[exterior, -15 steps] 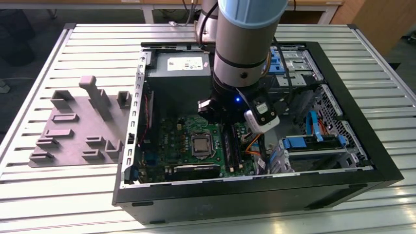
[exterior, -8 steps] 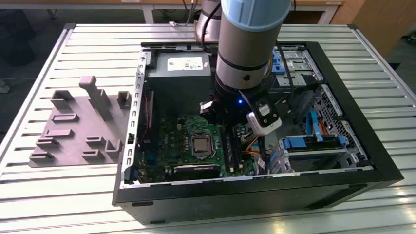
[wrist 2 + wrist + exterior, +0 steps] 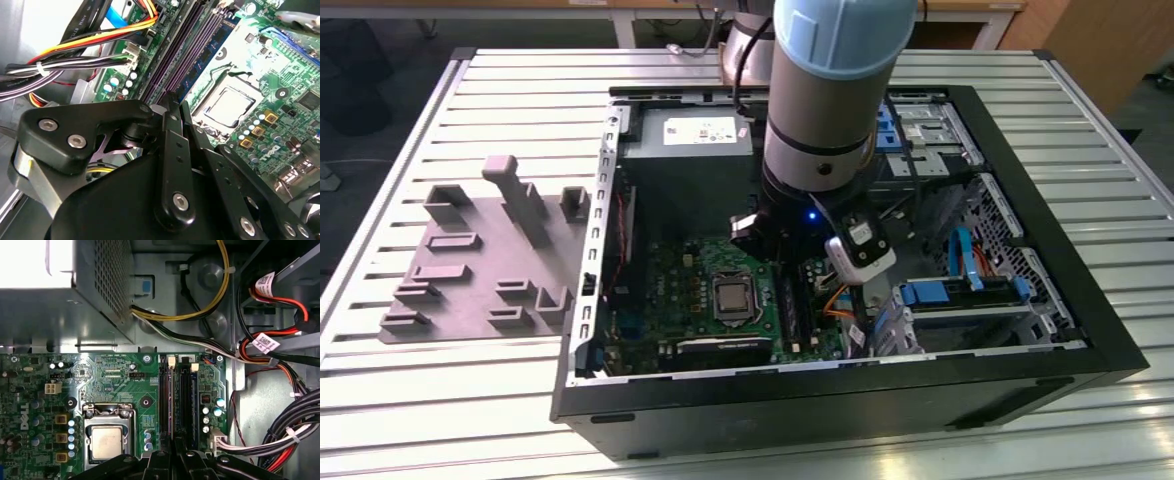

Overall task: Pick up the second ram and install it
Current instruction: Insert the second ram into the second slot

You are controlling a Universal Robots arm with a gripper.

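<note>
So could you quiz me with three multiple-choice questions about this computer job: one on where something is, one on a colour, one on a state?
1. The gripper is: A over the grey tray; B over the long slots beside the processor; C over the table.
2. The main board is: A red; B green; C white.
3. The case is: A shut; B upside down; C open.
Answers: B, it hangs at the slots next to the processor; B, the board is green; C, its insides show.
</note>
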